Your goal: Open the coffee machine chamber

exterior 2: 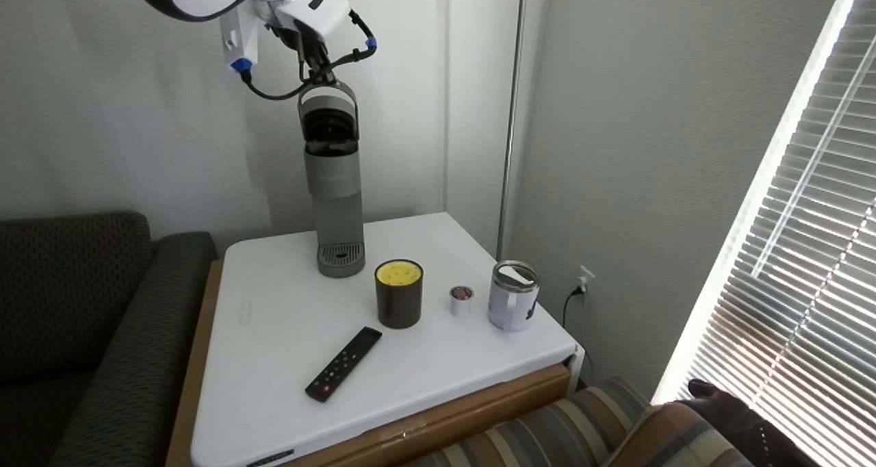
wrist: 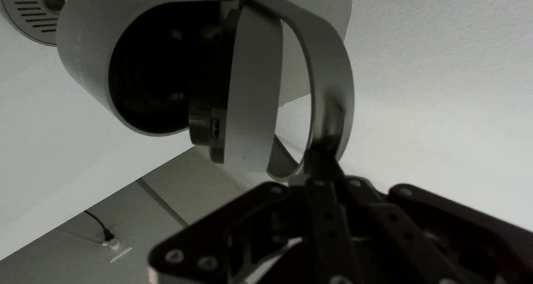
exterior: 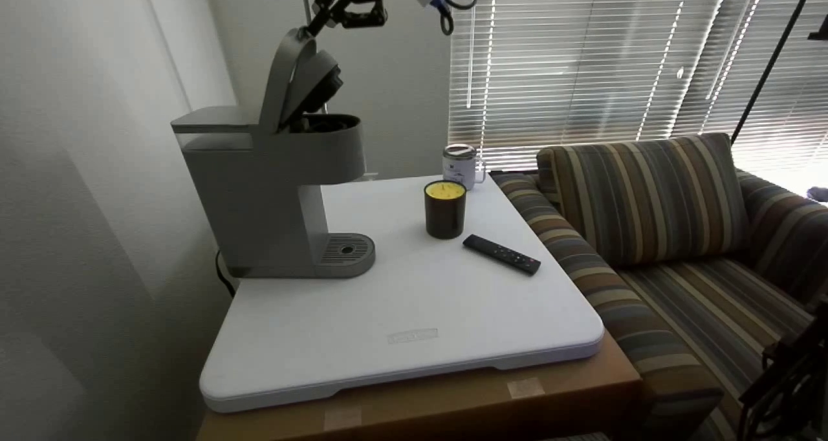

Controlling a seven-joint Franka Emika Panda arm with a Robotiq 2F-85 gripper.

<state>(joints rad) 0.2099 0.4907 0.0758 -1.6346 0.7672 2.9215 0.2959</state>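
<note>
Window blinds [exterior: 563, 66] fill the upper right of an exterior view, above a striped armchair [exterior: 647, 202], with a plain wall [exterior: 84, 169] at its left. Between them a white tabletop [exterior: 414, 302] spreads through the centre and lower middle. On it, left of centre, stands the coffee machine [exterior: 259, 211], gray and upright; its chamber [exterior: 333, 153] is the overhanging head, and the lid [exterior: 277, 82] is tilted up and back, leaving the top open. In the wrist view I look into the dark interior [wrist: 150, 71] at the upper left, while the lid's looped handle [wrist: 331, 67] curves down right of centre to my jaws. These stand at the bottom of the frame, pressed close together, with their tips against the loop's lower end; whether its band is pinched between them I cannot tell. My white arm [exterior 2: 328, 15] hangs in at the upper left of an exterior view, above the raised lid. Near the centre of that frame sits a dark can [exterior 2: 399, 299] with a yellow top; a small white cup [exterior 2: 461, 304] and a pale mug [exterior 2: 512, 303] stand to its right, and a black remote [exterior 2: 344, 364] lies lower left.
</note>
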